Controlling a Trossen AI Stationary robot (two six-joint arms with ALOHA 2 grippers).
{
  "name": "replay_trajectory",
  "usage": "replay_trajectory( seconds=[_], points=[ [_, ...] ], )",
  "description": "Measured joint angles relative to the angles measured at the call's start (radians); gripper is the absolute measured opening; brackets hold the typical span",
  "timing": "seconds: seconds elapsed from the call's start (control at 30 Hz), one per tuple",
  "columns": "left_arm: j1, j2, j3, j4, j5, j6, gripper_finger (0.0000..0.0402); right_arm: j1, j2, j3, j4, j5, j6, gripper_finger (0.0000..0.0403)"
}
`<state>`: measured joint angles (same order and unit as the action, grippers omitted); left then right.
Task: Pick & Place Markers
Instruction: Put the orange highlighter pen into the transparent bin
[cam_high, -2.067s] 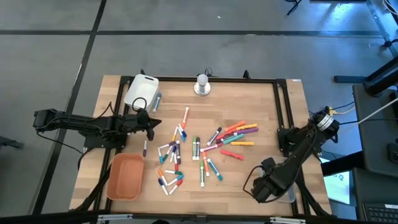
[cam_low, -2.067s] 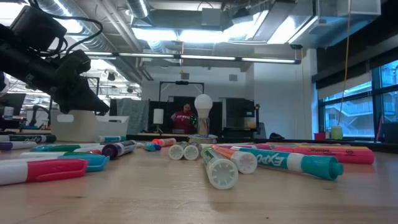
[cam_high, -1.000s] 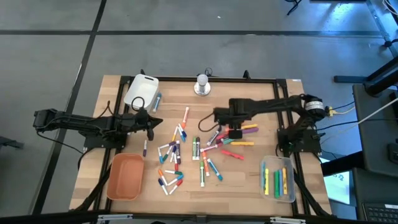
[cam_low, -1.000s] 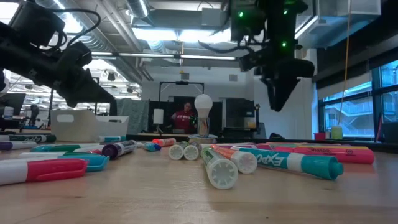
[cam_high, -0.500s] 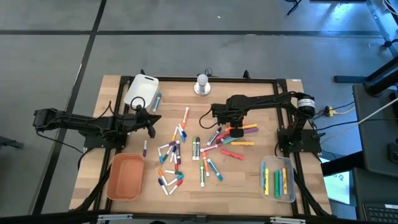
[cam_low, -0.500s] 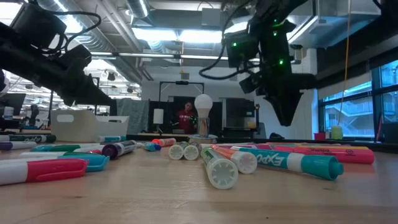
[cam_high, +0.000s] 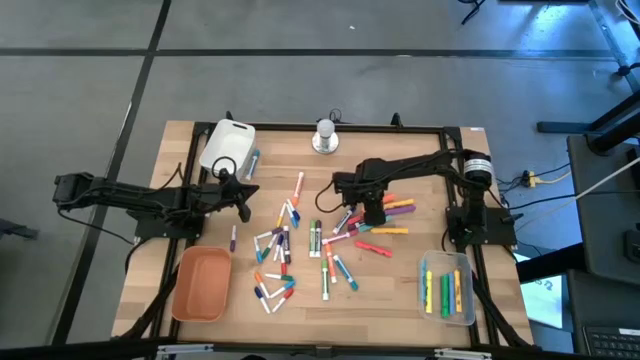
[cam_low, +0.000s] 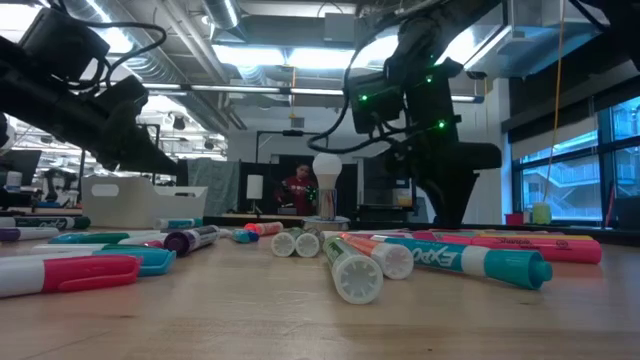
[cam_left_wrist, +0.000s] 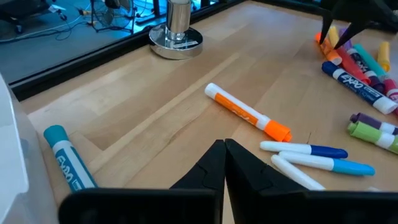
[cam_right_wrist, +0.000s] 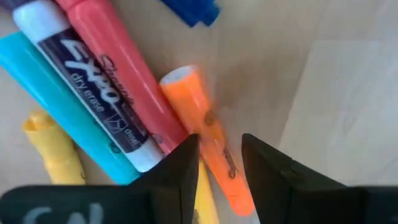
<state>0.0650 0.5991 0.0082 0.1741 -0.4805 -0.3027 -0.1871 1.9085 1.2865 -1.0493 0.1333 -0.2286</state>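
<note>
The right gripper (cam_high: 371, 213) has dropped lower over the pile of markers (cam_high: 330, 240) at the desk (cam_high: 400, 290) centre since half a second ago. Its jaws stand parted, straddling an orange marker (cam_right_wrist: 208, 140) without clamping it. At nine o'clock from the pile, the left gripper (cam_high: 243, 205) hovers, jaws clenched on nothing

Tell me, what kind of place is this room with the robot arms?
Probably a robotics lab or workshop: bare ceiling ducts overhead, a wooden table framed by camera rigging, and markers scattered for practice.
</note>
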Motion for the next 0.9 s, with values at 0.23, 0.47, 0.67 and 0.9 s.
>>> replay_trajectory(
  seconds=[0.23, 0.47, 0.67, 0.9],
  points=[
    [0.000, 0.008, 0.000, 0.000, -0.002, -0.008, 0.0006, 0.000, 0.051, 0.000, 0.018, -0.001, 0.005, 0.0122],
    [0.000, 0.008, 0.000, 0.000, -0.010, -0.024, 0.0006, 0.001, 0.065, 0.002, 0.034, 0.012, 0.013, 0.0076],
    [0.000, 0.008, 0.000, -0.016, -0.029, -0.009, 0.0006, 0.024, 0.026, 0.008, -0.021, 0.234, 0.254, 0.0063],
    [0.000, 0.013, 0.000, -0.022, -0.032, -0.075, 0.0006, 0.174, -0.239, 0.009, -0.271, 0.374, 0.717, 0.0063]
  ],
)
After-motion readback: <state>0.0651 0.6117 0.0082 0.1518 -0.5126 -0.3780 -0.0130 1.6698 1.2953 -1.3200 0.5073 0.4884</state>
